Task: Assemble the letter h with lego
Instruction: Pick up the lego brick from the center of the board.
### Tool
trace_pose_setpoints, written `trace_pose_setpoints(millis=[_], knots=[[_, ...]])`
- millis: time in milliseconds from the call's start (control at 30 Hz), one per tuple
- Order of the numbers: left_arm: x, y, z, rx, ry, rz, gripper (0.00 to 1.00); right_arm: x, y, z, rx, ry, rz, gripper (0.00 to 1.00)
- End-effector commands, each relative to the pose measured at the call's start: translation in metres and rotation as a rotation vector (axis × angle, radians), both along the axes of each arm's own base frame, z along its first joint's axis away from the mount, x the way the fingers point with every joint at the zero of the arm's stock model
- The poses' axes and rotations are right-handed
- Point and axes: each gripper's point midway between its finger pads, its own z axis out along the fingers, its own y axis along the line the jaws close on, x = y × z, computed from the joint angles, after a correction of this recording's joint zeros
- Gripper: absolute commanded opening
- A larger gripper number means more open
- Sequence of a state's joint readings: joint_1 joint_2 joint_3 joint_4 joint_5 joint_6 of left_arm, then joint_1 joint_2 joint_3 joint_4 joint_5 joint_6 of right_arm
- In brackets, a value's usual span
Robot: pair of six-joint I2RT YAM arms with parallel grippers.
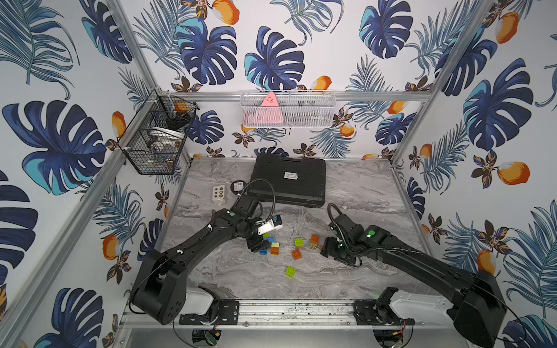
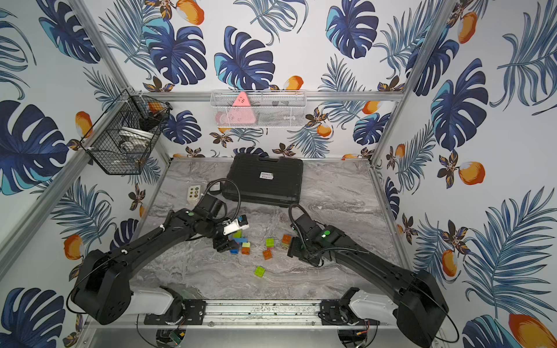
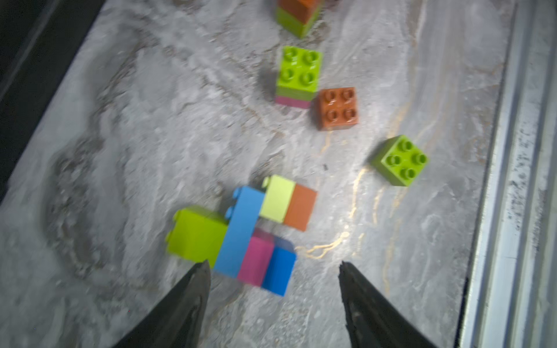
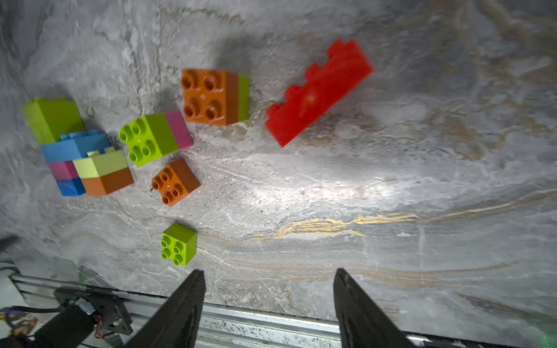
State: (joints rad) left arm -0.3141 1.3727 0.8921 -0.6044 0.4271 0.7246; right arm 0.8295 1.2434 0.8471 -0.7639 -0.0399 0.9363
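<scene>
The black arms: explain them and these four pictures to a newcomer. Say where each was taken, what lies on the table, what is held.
These are two robot arms at the front of a marble table. Two pictures look down from overhead, nearly alike; two come from cameras on the wrists, looking ahead. The left end effector stands open close to a joined clump of bricks lying on the table; the right end effector is open and empty. Loose pieces lie nearby: a red long brick, a lime brick, an orange brick. Behind sit a black case and a white button box. Nothing is held.
</scene>
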Motion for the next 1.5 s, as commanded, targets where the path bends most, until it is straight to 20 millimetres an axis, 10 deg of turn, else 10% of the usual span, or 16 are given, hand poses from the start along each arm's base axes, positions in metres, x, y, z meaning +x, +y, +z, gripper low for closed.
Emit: trace_pose_setpoints(millis=[0,233,600,1200,1467], knots=[[0.031,0.014,0.010,-0.147,-0.026,0.147,0.74,0.004,0.026,-0.001,-0.049,-0.051,0.006,0.70],[0.099,0.116,0.015,-0.382,-0.025,0.621,0.77,-0.021,0.087,-0.025,-0.165,-0.008,-0.085,0.71],[0.119,0.183,0.009,-0.248,-0.277,0.909,0.99,-0.022,0.123,-0.049,-0.139,0.057,-0.201,0.67],[0.118,0.190,0.015,-0.257,-0.330,0.938,0.99,-0.031,0.124,-0.076,-0.178,0.111,-0.149,0.33],[0.118,0.198,0.015,-0.236,-0.353,0.964,0.99,-0.007,0.118,-0.024,-0.240,-0.054,0.172,0.32]])
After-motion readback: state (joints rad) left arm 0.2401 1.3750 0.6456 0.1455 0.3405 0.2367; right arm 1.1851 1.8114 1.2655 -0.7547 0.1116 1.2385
